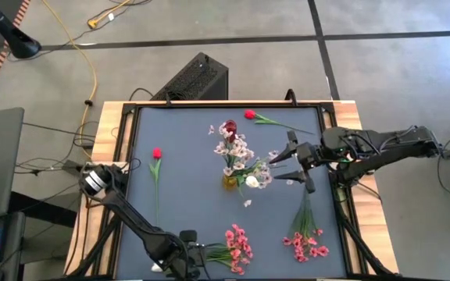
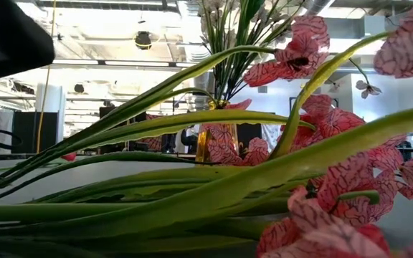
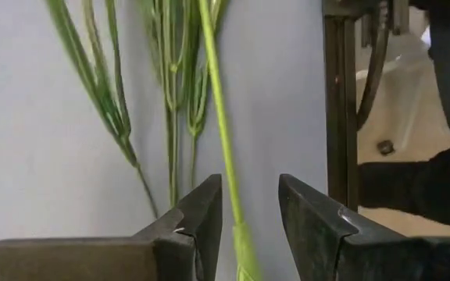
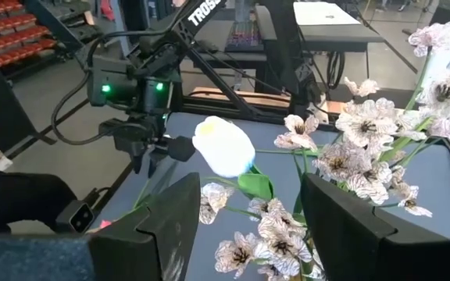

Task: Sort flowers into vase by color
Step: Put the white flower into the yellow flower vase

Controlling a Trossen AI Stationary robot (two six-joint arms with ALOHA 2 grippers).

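left gripper [image 3: 248, 215] near edge, jaws apart astride a white tulip's stem [image 3: 223, 148], set to pinch | right gripper [image 1: 287, 162] mid-table right, jaws apart, white bud [image 4: 223, 146] between, at the vase [image 1: 230, 180] of pale blossoms | red buds [image 1: 157, 154] far, unsorted

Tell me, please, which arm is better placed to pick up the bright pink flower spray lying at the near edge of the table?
Left: the left gripper sits open at that bright pink spray, a green stem between its fingers. The right gripper is by the vase.
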